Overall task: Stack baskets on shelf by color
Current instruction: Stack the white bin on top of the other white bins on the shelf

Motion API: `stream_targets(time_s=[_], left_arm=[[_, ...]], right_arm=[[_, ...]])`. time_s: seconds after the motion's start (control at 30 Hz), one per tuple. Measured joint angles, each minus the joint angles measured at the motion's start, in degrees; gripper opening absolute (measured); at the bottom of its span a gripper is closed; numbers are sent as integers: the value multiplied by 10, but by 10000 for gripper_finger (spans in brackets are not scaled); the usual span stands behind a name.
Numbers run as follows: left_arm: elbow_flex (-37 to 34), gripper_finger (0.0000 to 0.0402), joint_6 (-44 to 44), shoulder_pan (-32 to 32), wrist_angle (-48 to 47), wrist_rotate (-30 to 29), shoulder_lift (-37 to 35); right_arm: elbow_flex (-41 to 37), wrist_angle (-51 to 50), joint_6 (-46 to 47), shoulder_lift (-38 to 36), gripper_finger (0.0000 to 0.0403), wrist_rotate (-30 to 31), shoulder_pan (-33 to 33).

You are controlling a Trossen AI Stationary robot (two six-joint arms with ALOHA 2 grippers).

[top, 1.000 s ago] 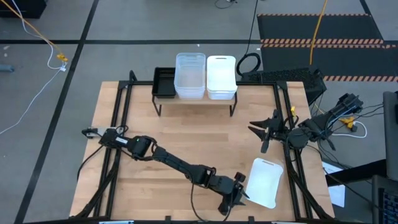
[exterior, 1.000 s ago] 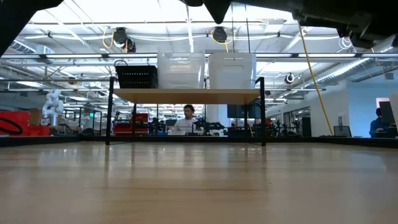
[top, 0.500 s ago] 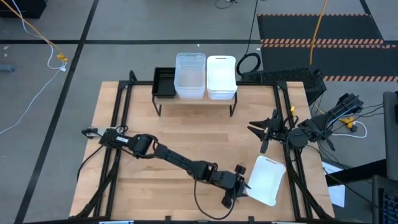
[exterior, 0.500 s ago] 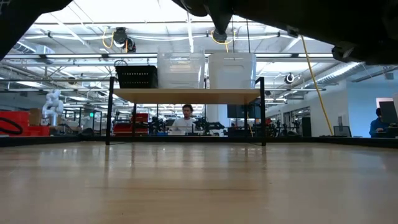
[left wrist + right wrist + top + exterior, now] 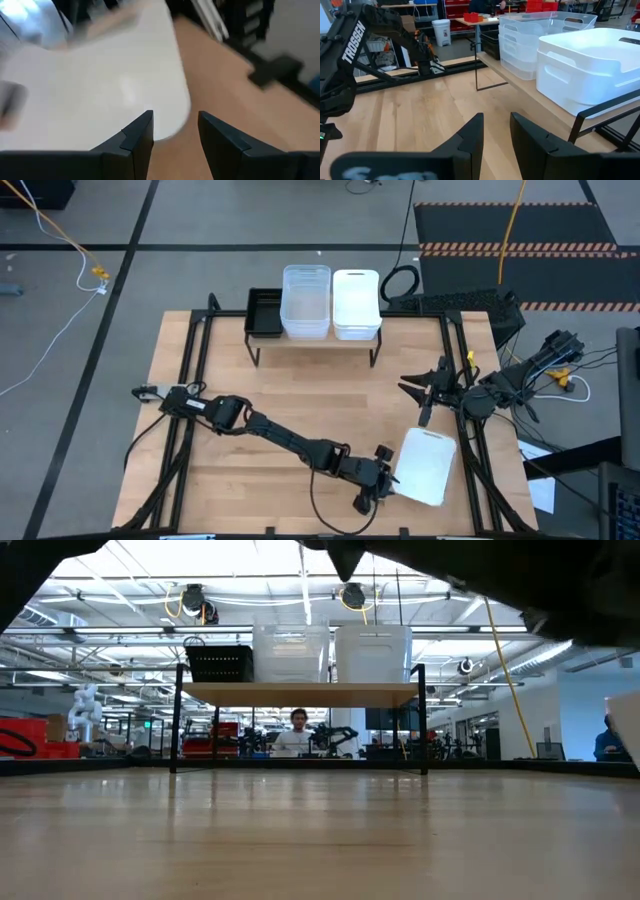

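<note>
A white basket sits at the table's near right, its broad white face toward the camera; it also shows at the right edge of the low view. My left gripper is at its left side, part open around its edge near a rounded corner. The shelf stands at the far edge. It carries a black basket, a clear stack and a white stack. My right gripper waits open by the right edge. My left gripper holds the white basket by its edge beside a rounded corner. One finger lies over the white face and the other beyond the edge. The fingers come slanting down from the table's left. The low view suggests the basket is off the table.
Black frame rails run along the table's left and right sides. Bare wood lies between the shelf and the near edge. Beyond the far edge are cables, a keyboard and a person far off in the room.
My left gripper has moved toward the far edge. The white basket has shifted toward the far edge with it and turned slightly, and its side now shows at the right edge of the low view.
</note>
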Motion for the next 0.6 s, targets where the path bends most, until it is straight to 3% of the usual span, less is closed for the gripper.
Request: stream_targets(time_s=[0.3,0.6], left_arm=[[-5,150,1,5,-80,-10,7],[-5,44,-38,14,-62,-14,5]], right_arm=[[0,-3,1,0,88,-1,0],[0,-10,1,0,88,-1,0]])
